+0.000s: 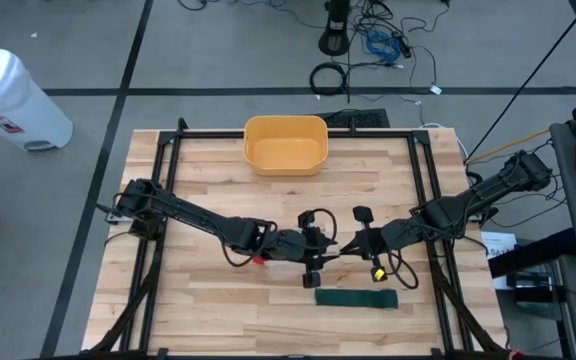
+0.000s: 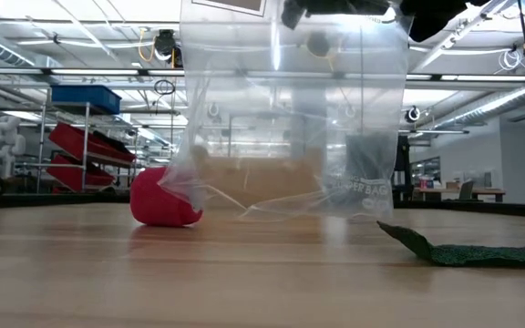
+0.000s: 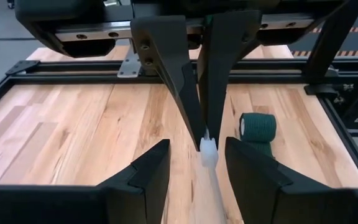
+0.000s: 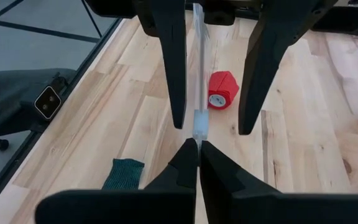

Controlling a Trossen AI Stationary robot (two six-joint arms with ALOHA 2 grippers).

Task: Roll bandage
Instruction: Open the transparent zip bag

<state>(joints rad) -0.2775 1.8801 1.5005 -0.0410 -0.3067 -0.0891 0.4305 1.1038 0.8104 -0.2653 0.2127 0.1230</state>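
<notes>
A clear plastic bag [image 2: 290, 118] hangs upright at the table's middle, its bottom resting on the wood. My right gripper [image 4: 194, 149] is shut on its top edge. My left gripper [image 3: 197, 177] is open, one finger on each side of that same edge, facing the right gripper [image 1: 343, 247] without touching the bag. A red bandage roll [image 4: 222, 90] lies on the table beside the bag and also shows in the low view [image 2: 162, 205]. A dark green bandage [image 1: 356, 298] lies partly unrolled near the table's front, its rolled end [image 3: 258, 127] on the wood. My right gripper pinches the bag's top edge between its two fingertips, right at a small white piece on that edge [image 4: 201, 127]. The fingers come slanting down from the table's right side. The bag hangs below them with its lower end [image 2: 244, 211] on the table.
A yellow bin [image 1: 285, 143] stands at the table's far edge, in the middle. A black metal frame [image 1: 168, 180] runs round the table. Bare wood lies to the left and right of the arms.
</notes>
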